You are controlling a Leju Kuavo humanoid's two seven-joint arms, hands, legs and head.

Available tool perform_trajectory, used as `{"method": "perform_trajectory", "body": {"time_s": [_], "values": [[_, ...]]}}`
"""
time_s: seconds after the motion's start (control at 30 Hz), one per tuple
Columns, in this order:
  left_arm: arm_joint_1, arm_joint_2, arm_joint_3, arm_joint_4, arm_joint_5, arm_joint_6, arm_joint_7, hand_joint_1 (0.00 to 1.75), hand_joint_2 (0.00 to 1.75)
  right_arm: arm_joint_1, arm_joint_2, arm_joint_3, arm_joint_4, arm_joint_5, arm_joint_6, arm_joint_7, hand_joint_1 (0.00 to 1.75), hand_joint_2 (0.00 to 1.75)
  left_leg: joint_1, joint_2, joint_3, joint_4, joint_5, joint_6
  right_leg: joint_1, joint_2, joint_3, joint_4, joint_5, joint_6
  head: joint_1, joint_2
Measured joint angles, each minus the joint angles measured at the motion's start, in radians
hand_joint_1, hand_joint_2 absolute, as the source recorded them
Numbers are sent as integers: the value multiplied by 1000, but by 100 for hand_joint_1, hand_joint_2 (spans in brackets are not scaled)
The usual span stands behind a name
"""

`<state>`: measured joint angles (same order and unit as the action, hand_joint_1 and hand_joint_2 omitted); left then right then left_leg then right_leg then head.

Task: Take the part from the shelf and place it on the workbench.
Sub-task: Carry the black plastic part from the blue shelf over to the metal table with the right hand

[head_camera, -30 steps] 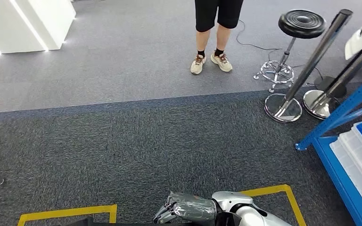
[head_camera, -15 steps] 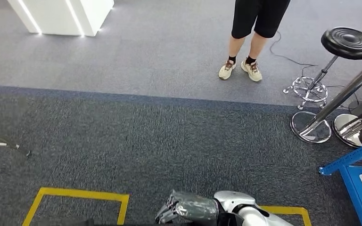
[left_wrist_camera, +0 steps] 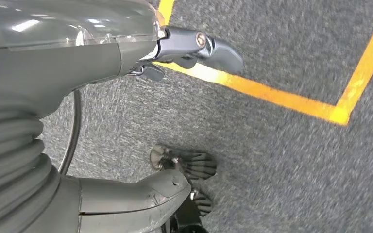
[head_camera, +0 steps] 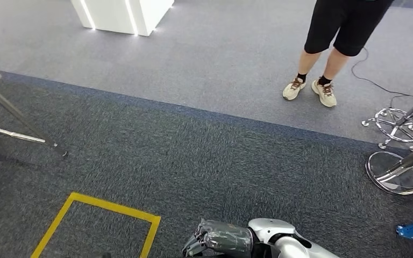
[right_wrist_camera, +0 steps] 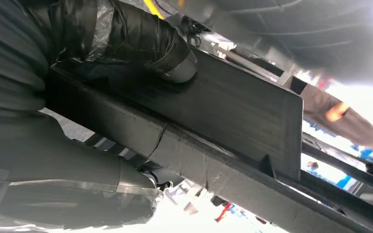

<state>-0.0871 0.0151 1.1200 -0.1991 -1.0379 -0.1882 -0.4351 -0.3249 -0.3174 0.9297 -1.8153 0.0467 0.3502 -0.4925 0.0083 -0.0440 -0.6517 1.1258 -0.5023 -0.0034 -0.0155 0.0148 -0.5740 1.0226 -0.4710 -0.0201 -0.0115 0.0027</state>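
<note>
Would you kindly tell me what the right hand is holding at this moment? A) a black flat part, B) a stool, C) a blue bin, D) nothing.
A: in the right wrist view, the right hand grips a black flat part, its fingers wrapped over the part's face.

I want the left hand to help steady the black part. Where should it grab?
Probably the free end of the black part, away from the right hand that grips the other end. Pinch across the flat plate from its open edge, where the face is bare.
</note>
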Motion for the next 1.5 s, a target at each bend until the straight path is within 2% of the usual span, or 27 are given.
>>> {"method": "perform_trajectory", "body": {"time_s": [0.07, 0.13, 0.2, 0.27, 0.33, 0.4, 0.43, 0.5, 0.57, 0.63, 0.67, 0.7, 0.77, 0.83, 0.9, 0.93, 1.0, 1.07, 1.13, 1.17, 1.2, 1.23, 1.3, 1.33, 1.4, 1.43, 1.5], "values": [[-4, 0, 0, 0, 1, 1, 0, 0, 175, 1, 0, 0, 1, 0, 0, -1, 164, 175, 3, 32, -68, 130, -55, -8, 4, -30, 3, -1, -4, -4, 0, 0], [-1, -1, 0, 0, 2, 1, 2, 0, 175, 1, -1, 0, 4, 0, 0, -2, 164, 175, 6, 39, -92, 170, -51, -12, 5, -57, 5, 0, -8, -4, 0, 0], [3, -2, 0, 0, 2, 5, 4, 0, 175, 2, -1, 0, 5, 0, 0, -5, 164, 175, 5, 56, -36, 61, 15, -9, 5, -81, 12, 0, -14, -1, 0, 0], [3, -2, 0, 0, -3, 12, 8, 0, 175, 1, -2, 0, 5, -1, 0, -6, 164, 175, -4, 92, 30, -66, 58, 3, 8, -101, 20, 0, -21, 6, 0, 0], [4, -3, 0, 0, -13, 23, 14, 0, 175, 1, -3, 0, 5, -1, 2, -6, 164, 175, -14, 103, 49, -107, 59, 17, 11, -117, 25, -2, -26, 15, 0, 0], [10, -1, 0, 0, -26, 38, 25, 0, 175, 1, -4, -1, 6, -2, 5, -6, 164, 175, -13, 83, 51, -114, 62, 30, 10, -131, 32, -5, -30, 26, 0, 0], [14, 1, 0, 0, -33, 47, 32, 0, 175, 0, -4, -2, 6, -3, 6, -6, 164, 175, -11, 73, 57, -121, 64, 37, 8, -121, 35, -1, -36, 31, 0, 0], [16, 11, 0, 0, -40, 68, 51, 0, 175, 0, -7, -6, 8, -5, 7, -7, 164, 175, -5, 54, 69, -133, 69, 49, 4, -73, 14, 62, -77, 37, 0, 0], [17, 25, 0, 0, -39, 88, 72, 0, 175, 3, -11, -9, 14, -6, 9, -8, 164, 175, -6, 33, 71, -134, 68, 55, 2, -28, -55, 197, -140, 37, 0, 0], [20, 38, 0, 0, -37, 100, 84, 0, 175, 8, -14, -10, 20, -7, 11, -9, 164, 175, -7, 7, 72, -132, 67, 56, 2, -18, -111, 286, -157, 37, 0, 0], [22, 44, 1, 0, -34, 104, 88, 0, 175, 10, -15, -10, 23, -8, 12, -10, 164, 175, -8, -7, 74, -130, 65, 55, 2, -16, -112, 275, -133, 35, 0, 0], [24, 49, 1, 0, -30, 105, 90, 0, 175, 11, -16, -11, 24, -8, 13, -11, 164, 175, -8, -22, 76, -128, 63, 53, 2, -11, -95, 225, -92, 33, 0, 0], [24, 54, 7, 0, -15, 106, 91, 0, 175, 11, -18, -13, 26, -9, 15, -13, 164, 175, -7, -48, 76, -119, 57, 46, 1, 27, -40, 87, -18, 28, 0, 0], [23, 56, 16, 0, -1, 104, 86, 0, 175, 11, -18, -15, 27, -11, 18, -14, 164, 175, -6, -71, 67, -110, 52, 36, 0, 55, -13, 16, 3, 25, 0, 0], [27, 58, 23, 0, 4, 102, 84, 0, 175, 10, -18, -17, 27, -12, 20, -15, 164, 175, -3, -89, 61, -110, 52, 24, 2, 41, -10, 9, 0, 19, 0, 0], [30, 58, 25, 0, 5, 102, 83, 0, 175, 9, -18, -17, 27, -12, 21, -16, 164, 175, -3, -81, 59, -107, 50, 19, 2, 31, -6, 5, 1, 13, 0, 0], [29, 60, 28, 0, 11, 99, 75, 0, 175, 8, -18, -18, 27, -13, 23, -16, 164, 175, -4, -27, 35, -58, 20, 9, 0, 5, 3, -6, 2, 1, 0, 0], [22, 60, 33, 0, 17, 89, 59, 0, 175, 8, -18, -19, 29, -15, 29, -16, 164, 175, -2, 24, -26, 64, -38, 0, 2, -23, 8, -8, -2, -6, 0, 0], [19, 57, 39, 0, 20, 75, 42, 0, 175, 8, -18, -18, 31, -17, 37, -16, 164, 175, 3, 35, -80, 162, -66, -7, 4, -51, 11, -7, -8, -7, 0, 0], [20, 55, 40, 0, 21, 67, 34, 0, 175, 8, -18, -17, 33, -17, 41, -16, 164, 175, 4, 38, -81, 161, -52, -9, 4, -64, 13, -7, -11, -6, 0, 0], [21, 53, 42, 0, 22, 61, 27, 0, 175, 7, -18, -17, 33, -17, 45, -16, 164, 175, 5, 43, -60, 117, -21, -9, 4, -76, 17, -6, -15, -5, 0, 0], [21, 52, 43, 0, 24, 56, 22, 0, 175, 5, -18, -15, 34, -17, 48, -15, 164, 175, 5, 57, -24, 45, 16, -7, 4, -88, 22, -5, -19, -2, 0, 0], [17, 51, 44, 0, 24, 55, 14, 0, 175, 1, -18, -13, 35, -15, 49, -12, 164, 175, -4, 92, 39, -76, 57, 6, 8, -110, 30, -4, -27, 5, 0, 0], [15, 49, 44, 0, 22, 58, 12, 0, 175, -2, -18, -12, 35, -13, 47, -10, 164, 175, -9, 101, 52, -104, 60, 13, 10, -119, 33, -4, -30, 10, 0, 0], [14, 48, 44, 0, 20, 65, 9, 0, 175, -5, -17, -10, 36, -11, 45, -7, 164, 175, -14, 88, 52, -111, 58, 26, 12, -136, 38, -7, -33, 20, 0, 0], [16, 47, 44, 0, 18, 68, 9, 0, 175, -7, -16, -10, 37, -11, 45, -6, 164, 175, -12, 77, 55, -115, 59, 32, 11, -135, 41, -7, -36, 26, 0, 0], [13, 45, 44, 0, 11, 87, 3, 0, 175, -9, -15, -8, 37, -10, 42, -6, 164, 175, -5, 57, 63, -125, 63, 44, 7, -90, 30, 32, -63, 37, 0, 0]]}}
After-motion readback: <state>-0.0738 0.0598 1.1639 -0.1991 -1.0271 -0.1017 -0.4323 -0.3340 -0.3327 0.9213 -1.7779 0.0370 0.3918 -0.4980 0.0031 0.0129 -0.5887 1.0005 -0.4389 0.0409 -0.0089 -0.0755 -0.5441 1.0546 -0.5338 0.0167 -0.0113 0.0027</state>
